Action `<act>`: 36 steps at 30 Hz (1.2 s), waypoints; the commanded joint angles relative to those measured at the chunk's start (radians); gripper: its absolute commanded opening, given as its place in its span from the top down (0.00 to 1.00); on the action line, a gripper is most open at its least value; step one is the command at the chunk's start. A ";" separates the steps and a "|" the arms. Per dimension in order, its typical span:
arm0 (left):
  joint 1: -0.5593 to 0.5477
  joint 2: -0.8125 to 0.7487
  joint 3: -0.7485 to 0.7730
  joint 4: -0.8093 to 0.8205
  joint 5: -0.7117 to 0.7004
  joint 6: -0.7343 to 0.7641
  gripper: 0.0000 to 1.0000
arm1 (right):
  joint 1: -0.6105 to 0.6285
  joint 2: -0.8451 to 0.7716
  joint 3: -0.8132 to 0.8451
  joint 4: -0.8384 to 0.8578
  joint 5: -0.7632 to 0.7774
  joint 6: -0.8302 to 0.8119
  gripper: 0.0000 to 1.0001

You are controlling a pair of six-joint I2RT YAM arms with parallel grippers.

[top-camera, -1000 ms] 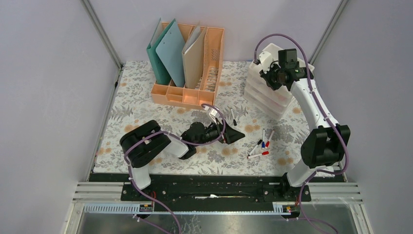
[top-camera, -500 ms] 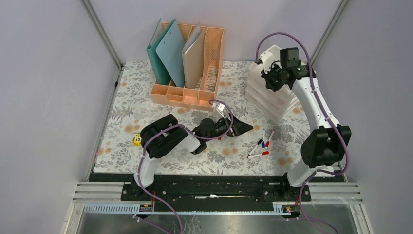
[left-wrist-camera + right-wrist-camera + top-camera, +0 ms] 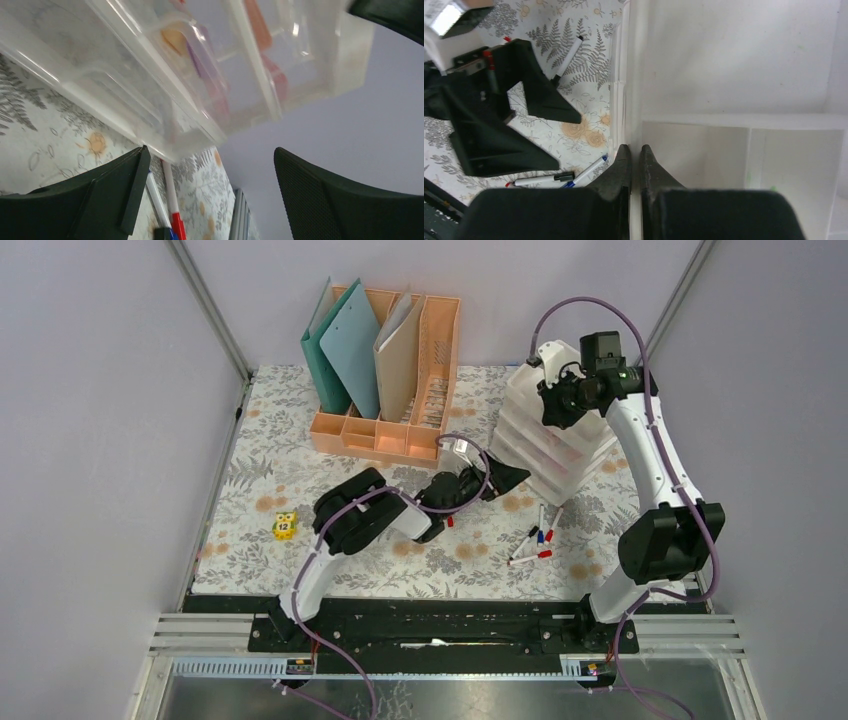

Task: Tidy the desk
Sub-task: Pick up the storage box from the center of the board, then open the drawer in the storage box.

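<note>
Left tool (image 3: 512, 478) spread wide, right tool (image 3: 634, 150) clenched, three folders (image 3: 355, 355), one yellow die (image 3: 284, 526) on desk (image 3: 250, 470)

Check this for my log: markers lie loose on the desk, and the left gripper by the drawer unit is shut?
No. The left gripper is open, as the left wrist view shows; the markers do lie loose on the desk.

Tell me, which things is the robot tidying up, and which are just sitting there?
Probably part of the job:
- the desk
- the loose markers
- the white drawer unit, with the open left gripper and the shut right gripper at it
- maybe the yellow block

Just sitting there:
- the peach file rack
- the folders standing in it
</note>
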 commanded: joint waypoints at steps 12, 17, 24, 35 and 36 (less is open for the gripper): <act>0.002 0.146 0.194 -0.004 -0.186 -0.094 0.02 | -0.010 -0.071 0.144 0.053 -0.099 0.010 1.00; 0.002 0.185 0.232 0.075 -0.185 -0.126 0.09 | -0.012 -0.073 0.148 0.038 -0.114 0.012 1.00; 0.002 0.210 0.250 0.158 -0.198 -0.159 0.23 | -0.015 -0.077 0.148 0.023 -0.126 0.014 1.00; -0.002 0.205 0.231 0.111 -0.216 -0.198 0.11 | -0.019 -0.074 0.170 0.006 -0.156 0.028 1.00; -0.001 0.211 0.236 0.121 -0.216 -0.203 0.11 | -0.018 -0.072 0.175 0.003 -0.162 0.031 1.00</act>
